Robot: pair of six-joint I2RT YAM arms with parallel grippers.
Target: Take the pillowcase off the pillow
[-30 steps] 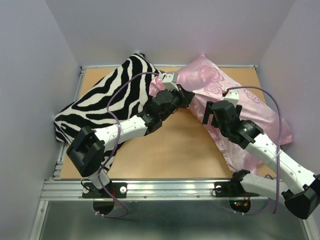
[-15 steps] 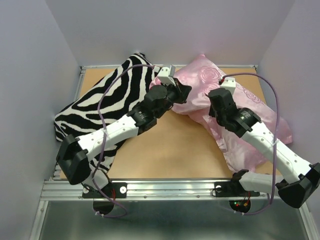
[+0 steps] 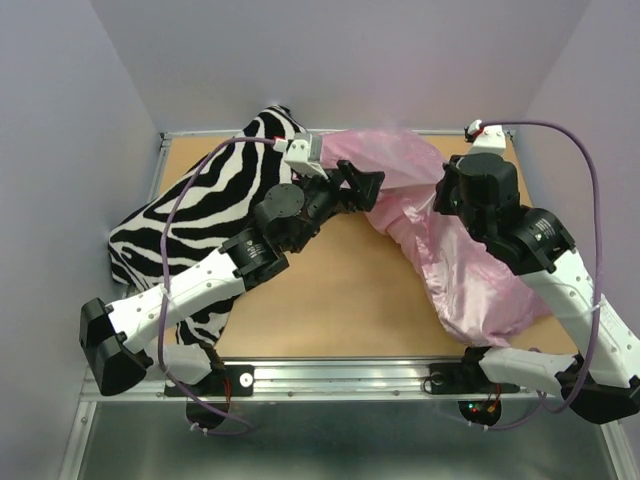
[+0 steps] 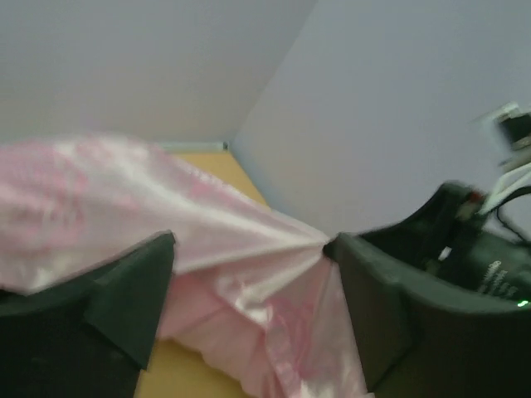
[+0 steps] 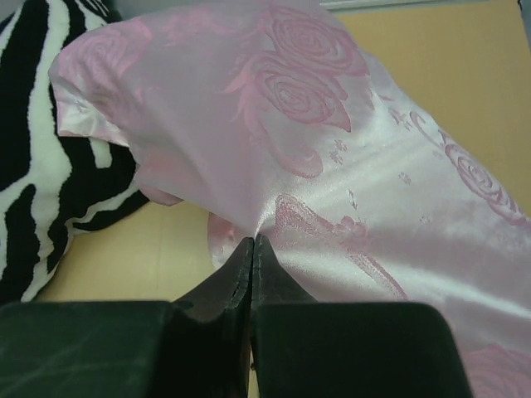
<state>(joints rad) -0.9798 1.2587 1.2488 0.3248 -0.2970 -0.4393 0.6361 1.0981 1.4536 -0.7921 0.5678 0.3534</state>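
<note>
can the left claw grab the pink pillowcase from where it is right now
Probably not: the left claw stands open short of the pillowcase, pink fabric showing beyond its jaws, nothing in between. The right claw pinches the fabric farther right.

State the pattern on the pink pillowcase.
The pillowcase shows woven roses on shiny pink; clearest in right wrist view.

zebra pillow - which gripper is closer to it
Left. The left gripper hangs open high up, to the right of the zebra pillow; the right gripper is farther right, shut on the pillowcase.
</note>
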